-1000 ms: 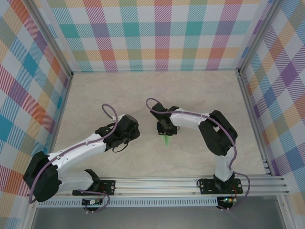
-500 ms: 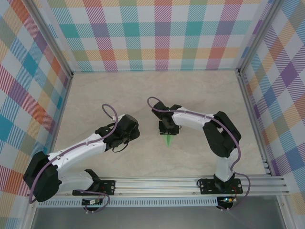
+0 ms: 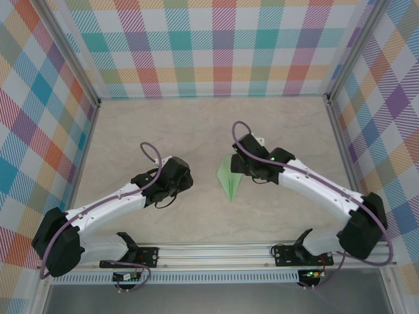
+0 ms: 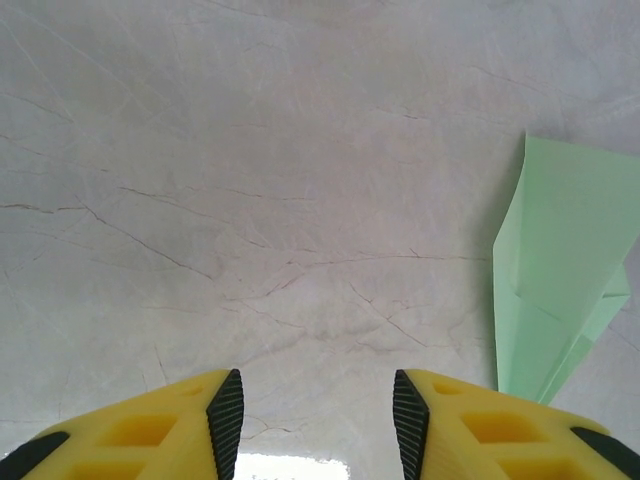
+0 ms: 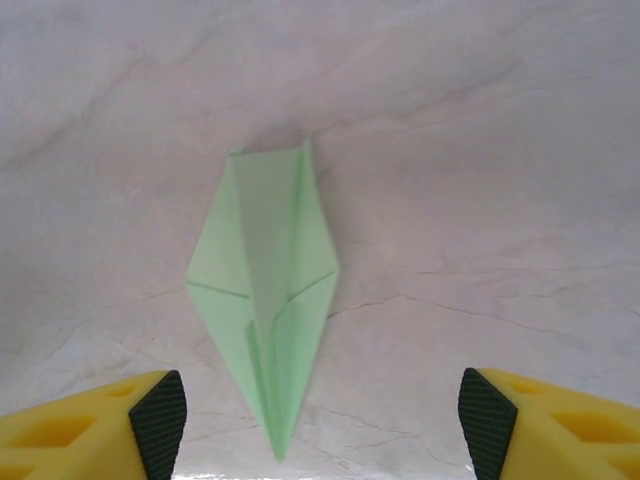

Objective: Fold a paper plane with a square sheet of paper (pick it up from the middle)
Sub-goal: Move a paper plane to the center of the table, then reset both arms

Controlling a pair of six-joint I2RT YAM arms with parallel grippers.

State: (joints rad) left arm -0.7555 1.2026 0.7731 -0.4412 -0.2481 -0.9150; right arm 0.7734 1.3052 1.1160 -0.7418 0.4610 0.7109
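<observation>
The square sheet of paper now has the form of a slim pale green paper plane (image 3: 229, 178). It lies flat on the marble-look table with its nose toward the near edge. My right gripper (image 3: 243, 163) hangs just right of it, open wide. In the right wrist view the paper plane (image 5: 265, 290) lies ahead of the right gripper (image 5: 322, 420), free of both pads, its tip closer to the left pad. My left gripper (image 3: 185, 178) stands left of the plane, open with nothing between its fingers. In the left wrist view the left gripper (image 4: 318, 420) has the plane (image 4: 555, 270) at the right edge.
Checkered walls (image 3: 216, 52) close in the table (image 3: 163, 124) on three sides. An aluminium rail (image 3: 229, 252) with both arm bases runs along the near edge.
My right gripper has opened and let go of the paper plane, then swung off it to the right. The plane now lies uncovered on the table. The left arm has stayed put.
</observation>
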